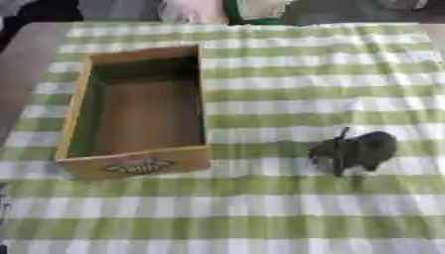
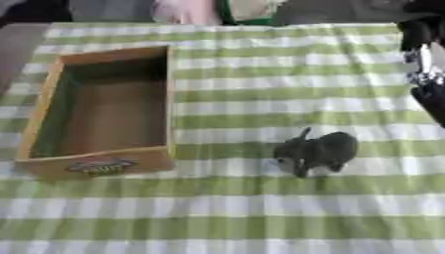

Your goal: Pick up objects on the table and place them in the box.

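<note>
1. Your table [image 1: 287,208] fills both views under a green-and-white checked cloth [image 1: 260,99]; a bare brown strip of tabletop shows along the 9 o'clock edge.
2. Your box [image 1: 76,115] is an open wooden crate on the left half of the cloth, long side running from 12 to 6 o'clock. Its near wall carries a label [image 1: 139,165] you cannot read. The inside shows only its brown floor.
3. Your right arm [image 2: 426,74] shows only in the right eye view, as a black and silver mass coming in at the 2 o'clock edge, above the cloth and well apart from everything on it. The left eye view does not reach it. You cannot tell from this whether the fingers are spread or curled, or whether they hold anything.
4. The toy [image 1: 354,151], a small dark grey lump with a thin dark piece sticking up from it and a pale patch at its near side, lies on the cloth at about 4 o'clock from the middle, off to the box's 3 o'clock and clear of its wall. Nothing touches it.
5. Your left hand shows only as a sliver at the left edge of the left eye view.
</note>
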`<state>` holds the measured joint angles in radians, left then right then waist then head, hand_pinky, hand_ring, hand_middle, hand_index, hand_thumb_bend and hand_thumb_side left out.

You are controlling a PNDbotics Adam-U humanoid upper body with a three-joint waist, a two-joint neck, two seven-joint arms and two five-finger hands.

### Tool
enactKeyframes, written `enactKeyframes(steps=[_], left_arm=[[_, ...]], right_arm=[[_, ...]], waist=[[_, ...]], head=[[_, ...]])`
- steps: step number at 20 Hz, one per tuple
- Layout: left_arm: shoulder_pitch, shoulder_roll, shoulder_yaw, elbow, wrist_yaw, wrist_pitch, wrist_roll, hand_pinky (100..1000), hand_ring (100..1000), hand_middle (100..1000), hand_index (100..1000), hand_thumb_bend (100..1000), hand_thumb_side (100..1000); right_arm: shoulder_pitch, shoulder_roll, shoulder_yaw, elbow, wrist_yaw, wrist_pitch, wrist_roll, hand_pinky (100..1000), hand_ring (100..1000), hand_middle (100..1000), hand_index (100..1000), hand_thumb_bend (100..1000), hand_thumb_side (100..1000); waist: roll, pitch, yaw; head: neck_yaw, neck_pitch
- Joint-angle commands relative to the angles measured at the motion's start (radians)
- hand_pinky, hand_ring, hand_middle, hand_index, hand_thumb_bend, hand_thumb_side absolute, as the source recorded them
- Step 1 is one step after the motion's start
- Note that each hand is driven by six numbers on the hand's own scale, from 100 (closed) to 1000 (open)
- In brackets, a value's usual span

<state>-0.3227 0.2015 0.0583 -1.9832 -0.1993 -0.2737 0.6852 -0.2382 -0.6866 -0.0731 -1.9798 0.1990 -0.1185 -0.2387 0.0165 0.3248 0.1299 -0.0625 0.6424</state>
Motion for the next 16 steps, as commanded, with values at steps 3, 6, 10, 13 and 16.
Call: enactKeyframes(steps=[3,6,10,13,16], left_arm=[[-0.001,0.013,0.002,-0.017,0.004,0.0,-0.009,422,567,619,711,369,834],[0.002,0.017,-0.002,-0.017,0.007,0.001,-0.013,422,567,620,710,365,837],[0.005,0.021,-0.008,-0.017,0.011,0.002,-0.021,421,567,619,710,361,836],[0.004,0.022,-0.015,-0.017,0.015,0.0,-0.029,422,567,620,710,362,836],[0.003,0.024,-0.018,-0.017,0.018,0.0,-0.034,422,567,620,710,362,835]], right_arm=[[-0.05,-0.143,0.03,-0.02,0.11,-0.005,0.047,741,773,796,915,100,871],[-0.097,-0.261,0.086,-0.02,0.209,-0.007,0.155,777,813,822,933,100,917],[-0.164,-0.38,0.161,-0.02,0.279,-0.007,0.273,786,822,829,921,100,882],[-0.228,-0.439,0.241,-0.02,0.285,0.013,0.327,785,824,830,916,100,874],[-0.278,-0.468,0.312,-0.02,0.281,0.025,0.387,797,841,841,922,100,882]], waist=[[0.0,-0.029,0.002],[-0.003,-0.035,0.003],[-0.006,-0.041,0.006],[-0.009,-0.046,0.01],[-0.011,-0.047,0.016]], head=[[-0.001,0.014],[-0.009,0.019],[-0.018,0.022],[-0.026,0.023],[-0.031,0.016]])
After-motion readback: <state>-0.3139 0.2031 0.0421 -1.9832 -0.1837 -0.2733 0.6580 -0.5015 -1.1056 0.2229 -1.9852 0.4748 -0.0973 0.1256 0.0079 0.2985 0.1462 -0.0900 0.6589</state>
